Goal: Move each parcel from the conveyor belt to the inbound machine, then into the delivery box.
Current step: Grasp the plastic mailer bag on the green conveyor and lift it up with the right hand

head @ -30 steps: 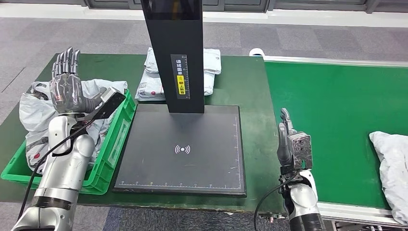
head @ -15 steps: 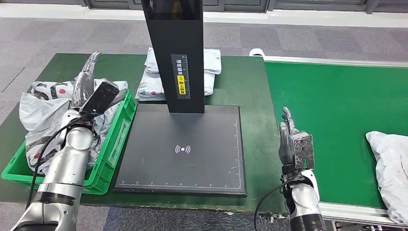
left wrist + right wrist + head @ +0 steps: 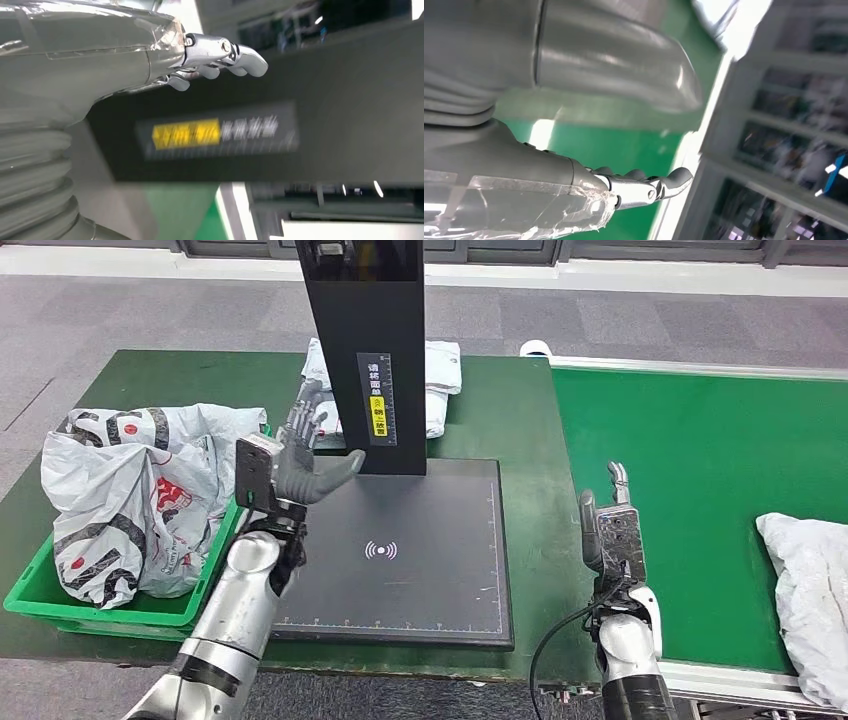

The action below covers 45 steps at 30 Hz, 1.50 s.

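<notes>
Parcels sit in three places on my screen: one white parcel (image 3: 812, 605) lies on the green conveyor belt (image 3: 690, 470) at the far right, partly cut off by the frame edge; a heap of grey-and-white bagged parcels (image 3: 135, 495) fills the green delivery box (image 3: 110, 605) on the left end of the tabletop (image 3: 200, 380); and a few more bagged parcels (image 3: 435, 380) lie behind the black post (image 3: 365, 350) of the inbound machine. The machine's flat black scan pad (image 3: 390, 550) carries nothing. My left hand (image 3: 300, 465) hovers above the left rear part of the pad, just in front of the post, its fingers spread upward and its thumb stretched toward the post; it grips nothing and touches nothing that I can make out. In the left wrist view the fingertips (image 3: 240, 52) show against the black post above its yellow label (image 3: 186, 136), blurred. My right hand (image 3: 608, 530) stands upright over the tabletop's right edge, between the pad and the belt, fingers extended and apart, holding nothing and well short of the parcel on the belt. The right wrist view shows its fingers (image 3: 649, 186) straight out over the green belt surface.
</notes>
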{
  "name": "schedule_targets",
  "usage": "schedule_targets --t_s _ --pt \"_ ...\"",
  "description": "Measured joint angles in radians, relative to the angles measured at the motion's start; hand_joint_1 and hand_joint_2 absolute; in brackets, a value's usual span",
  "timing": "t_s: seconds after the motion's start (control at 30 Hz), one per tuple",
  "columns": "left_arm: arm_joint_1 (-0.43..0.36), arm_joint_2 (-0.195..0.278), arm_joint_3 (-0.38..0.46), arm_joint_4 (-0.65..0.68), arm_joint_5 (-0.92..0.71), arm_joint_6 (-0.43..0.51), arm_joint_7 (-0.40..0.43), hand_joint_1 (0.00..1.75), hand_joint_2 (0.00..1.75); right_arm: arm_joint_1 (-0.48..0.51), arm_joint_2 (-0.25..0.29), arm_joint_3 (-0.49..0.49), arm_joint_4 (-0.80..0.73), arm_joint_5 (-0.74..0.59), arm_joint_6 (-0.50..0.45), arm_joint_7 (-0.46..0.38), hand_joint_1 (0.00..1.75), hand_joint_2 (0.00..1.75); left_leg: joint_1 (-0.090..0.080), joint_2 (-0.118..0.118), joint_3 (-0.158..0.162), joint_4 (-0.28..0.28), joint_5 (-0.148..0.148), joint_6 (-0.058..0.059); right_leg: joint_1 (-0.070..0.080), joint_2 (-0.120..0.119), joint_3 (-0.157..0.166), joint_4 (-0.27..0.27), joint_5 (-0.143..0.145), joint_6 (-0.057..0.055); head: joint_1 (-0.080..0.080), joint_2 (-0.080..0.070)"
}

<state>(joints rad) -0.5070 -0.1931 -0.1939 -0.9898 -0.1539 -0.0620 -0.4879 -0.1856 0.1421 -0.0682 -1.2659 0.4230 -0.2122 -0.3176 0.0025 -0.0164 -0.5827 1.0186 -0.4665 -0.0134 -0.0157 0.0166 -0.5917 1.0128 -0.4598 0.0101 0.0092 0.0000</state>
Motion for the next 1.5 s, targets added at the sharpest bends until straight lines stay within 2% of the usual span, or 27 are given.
schedule_targets --t_s 0.23,0.37,0.47,0.63,0.73,1.0,1.3,1.33,1.37,1.47,1.5 --pt "0.011 -0.066 -0.068 0.117 0.049 0.056 -0.015 0.0 1.75 -0.006 -0.07 -0.068 0.12 0.324 -0.298 0.151 0.0 1.75 0.0 -0.001 0.0 0.0 0.0 0.0 0.0 -0.001 0.0 0.0 0.0 0.0 0.0 0.0" --pt "0.011 -0.079 -0.092 0.174 0.049 0.092 -0.03 0.0 1.75 -0.008 -0.124 -0.136 0.219 0.456 -0.395 0.219 0.0 1.75 0.0 -0.001 -0.001 0.0 0.0 0.0 0.0 -0.002 0.0 0.0 0.0 0.0 0.0 0.0" --pt "0.011 -0.085 -0.102 0.2 0.049 0.098 -0.035 0.0 1.75 -0.007 -0.148 -0.167 0.268 0.508 -0.417 0.258 0.0 1.75 0.0 -0.001 -0.001 0.0 0.0 0.0 0.0 -0.001 -0.001 0.0 0.0 0.0 0.0 0.0" --pt "0.011 -0.091 -0.113 0.226 0.048 0.099 -0.036 0.0 1.75 0.008 -0.193 -0.227 0.347 0.677 -0.451 0.439 0.0 1.75 0.0 -0.002 -0.001 0.0 0.0 0.001 0.0 -0.003 -0.001 0.0 0.0 0.001 0.0 0.0" --pt "0.011 -0.091 -0.114 0.238 0.043 0.098 -0.036 0.0 1.75 0.027 -0.22 -0.286 0.399 0.754 -0.459 0.499 0.0 1.75 0.0 -0.003 -0.002 0.0 0.0 0.001 0.0 -0.003 -0.001 0.0 -0.001 0.001 0.0 0.0" --pt "0.011 -0.091 -0.114 0.258 0.031 0.103 -0.037 0.0 1.75 0.04 -0.243 -0.413 0.506 0.822 -0.425 0.548 0.0 1.75 0.0 -0.002 -0.002 0.0 -0.001 0.001 -0.001 -0.003 -0.001 0.0 -0.001 0.001 0.0 0.0" --pt "0.013 -0.083 -0.114 0.261 0.026 0.114 -0.039 0.0 1.75 0.022 -0.26 -0.492 0.606 0.809 -0.42 0.536 0.0 1.75 0.0 -0.002 -0.002 0.0 -0.001 0.001 0.0 -0.003 0.0 0.0 -0.001 0.001 0.0 0.0" --pt "0.014 -0.081 -0.114 0.261 0.024 0.115 -0.039 0.0 1.75 0.019 -0.262 -0.499 0.616 0.802 -0.419 0.533 0.04 1.75 0.0 -0.002 -0.002 0.0 -0.001 0.001 0.0 -0.003 0.0 0.0 -0.001 0.001 0.0 0.0" --pt "0.015 -0.079 -0.114 0.26 0.023 0.116 -0.039 0.0 1.75 0.016 -0.265 -0.507 0.626 0.797 -0.414 0.531 0.23 1.75 0.0 -0.002 -0.002 0.0 -0.001 0.001 0.0 -0.003 0.0 0.0 -0.001 0.001 0.0 0.0" --pt "0.019 -0.071 -0.112 0.258 0.019 0.115 -0.039 0.0 1.75 0.008 -0.274 -0.534 0.664 0.792 -0.356 0.546 1.49 1.75 0.0 -0.002 -0.001 0.0 -0.001 0.001 0.0 -0.002 0.001 -0.001 -0.001 0.001 0.0 0.0" --pt "0.019 -0.069 -0.112 0.258 0.017 0.114 -0.039 0.0 1.75 0.004 -0.278 -0.546 0.678 0.79 -0.325 0.551 1.75 1.75 0.001 -0.001 0.0 0.0 -0.001 0.001 0.001 -0.002 0.002 -0.001 -0.001 0.001 0.0 0.0"
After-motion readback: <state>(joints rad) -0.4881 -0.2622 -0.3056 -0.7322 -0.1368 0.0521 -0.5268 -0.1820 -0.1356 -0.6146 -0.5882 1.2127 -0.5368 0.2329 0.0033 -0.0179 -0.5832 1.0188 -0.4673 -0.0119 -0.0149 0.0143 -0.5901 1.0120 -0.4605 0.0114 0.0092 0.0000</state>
